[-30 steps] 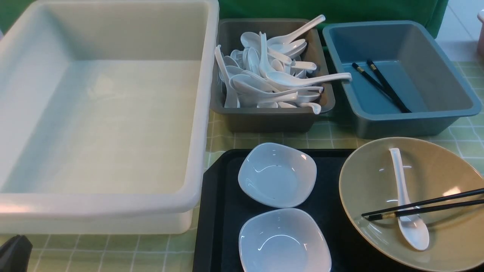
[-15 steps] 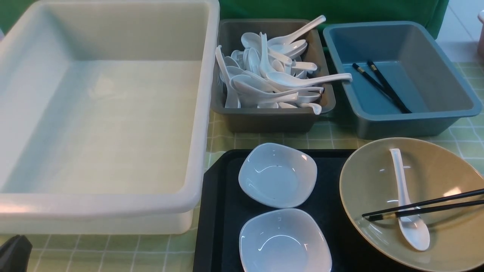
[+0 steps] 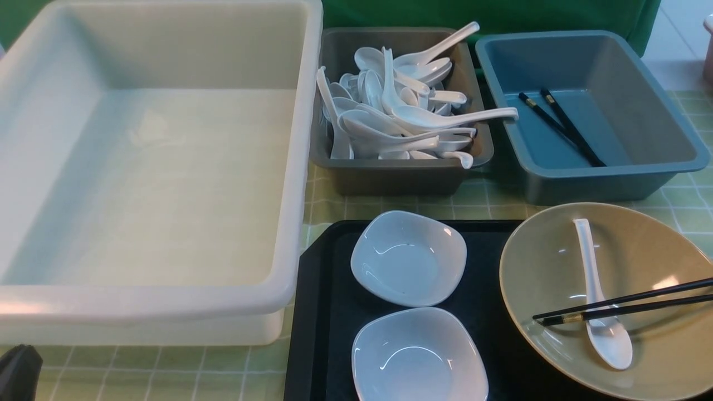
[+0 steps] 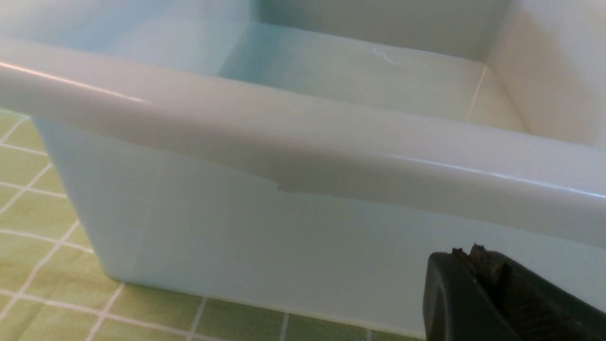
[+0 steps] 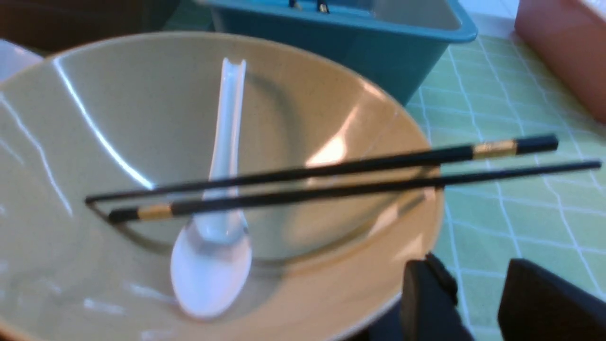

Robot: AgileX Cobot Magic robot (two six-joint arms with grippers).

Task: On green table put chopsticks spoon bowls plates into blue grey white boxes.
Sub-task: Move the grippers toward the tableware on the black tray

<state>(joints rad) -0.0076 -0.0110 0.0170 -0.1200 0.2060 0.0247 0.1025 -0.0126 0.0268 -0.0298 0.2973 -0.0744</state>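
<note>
I should align my right pincer [image 5: 476,279], half open and empty beside the bowl [image 5: 94,118], to straddle both chopsticks [image 5: 331,192] lying across it over the spoon [image 5: 213,260], while my left pincer [image 4: 478,265] rests shut.

Looks like a canteen-style dish-sorting station staged on a tabletop. Told by the sorting bins: milky-white tub [image 4: 303,156] right in front of the left gripper [image 4: 471,255] jaws, blue box [image 5: 360,42] beyond the right gripper [image 5: 478,293] jaws, grey box [image 3: 401,172] heaped with white soup spoons [image 3: 401,117] well beyond both. Also by the black tray [image 3: 328,312], the khaki bowl [image 5: 118,118] just ahead of the right jaws, the tile-patterned green table [image 5: 497,213] under them, and the green backdrop [image 3: 501,14] farthest off.
</note>
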